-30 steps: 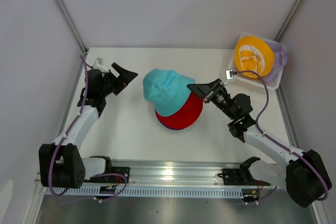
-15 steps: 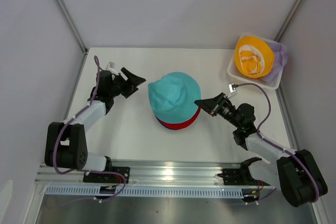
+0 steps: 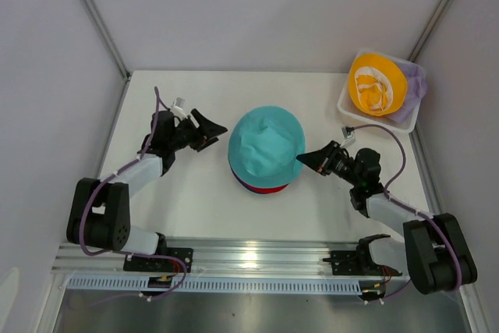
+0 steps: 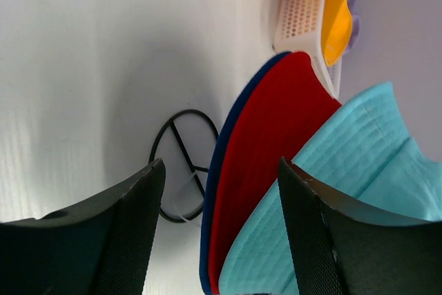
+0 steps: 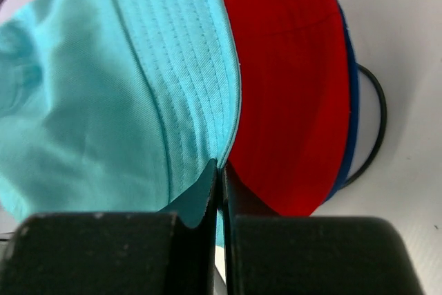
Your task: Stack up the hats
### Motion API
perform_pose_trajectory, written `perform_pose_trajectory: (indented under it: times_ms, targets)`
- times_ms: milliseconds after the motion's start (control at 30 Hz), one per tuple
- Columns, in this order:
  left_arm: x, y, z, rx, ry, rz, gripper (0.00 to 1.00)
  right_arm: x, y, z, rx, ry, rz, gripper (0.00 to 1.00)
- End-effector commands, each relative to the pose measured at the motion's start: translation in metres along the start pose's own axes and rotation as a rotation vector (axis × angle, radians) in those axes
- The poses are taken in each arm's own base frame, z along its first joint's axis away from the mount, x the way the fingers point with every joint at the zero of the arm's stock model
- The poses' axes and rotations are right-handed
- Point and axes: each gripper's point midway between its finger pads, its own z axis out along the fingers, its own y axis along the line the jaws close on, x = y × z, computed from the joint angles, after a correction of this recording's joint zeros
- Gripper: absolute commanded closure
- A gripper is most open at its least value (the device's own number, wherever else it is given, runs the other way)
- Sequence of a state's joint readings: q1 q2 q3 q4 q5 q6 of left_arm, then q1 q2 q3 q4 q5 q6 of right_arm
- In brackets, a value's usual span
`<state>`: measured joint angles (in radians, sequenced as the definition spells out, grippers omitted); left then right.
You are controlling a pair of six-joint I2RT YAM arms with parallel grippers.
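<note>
The teal hat lies on top of the red hat, which lies on the navy hat, mid-table. My right gripper is shut on the teal hat's right brim edge, with the red hat and navy rim beside it. My left gripper is open and empty just left of the stack, its jaws facing the brims. The yellow hat and lavender hat lie in the basket. The orange hat is not in view.
The white lattice basket stands at the back right corner. A thin black wire frame lies under the stack, partly showing at its edge. White walls enclose the table on three sides.
The teal hat has come down and settled over the red hat. My right gripper moved down and right with its brim. My left gripper moved right, closer to the stack.
</note>
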<state>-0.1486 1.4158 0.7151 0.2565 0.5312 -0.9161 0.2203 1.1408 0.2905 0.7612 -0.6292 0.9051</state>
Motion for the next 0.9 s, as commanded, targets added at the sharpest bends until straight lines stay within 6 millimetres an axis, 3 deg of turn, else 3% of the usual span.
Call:
perform_pose_trajectory:
  times_ms: [0,133,533,867]
  targets:
    - [0.01,-0.031,-0.007,0.168,0.043,0.084,0.32,0.01,-0.017,0.006,0.027,0.071,-0.015,1.0]
    - [0.024,-0.049,-0.016,0.275,0.093,0.134,0.4,0.011,-0.017,0.014,0.001,0.102,0.011,1.0]
    - [0.031,-0.069,-0.039,0.361,0.069,0.253,0.39,0.001,-0.017,0.021,0.026,0.118,-0.009,1.0]
    - [0.032,-0.061,-0.016,0.407,0.14,0.247,0.42,-0.001,-0.015,0.023,0.026,0.123,-0.013,1.0]
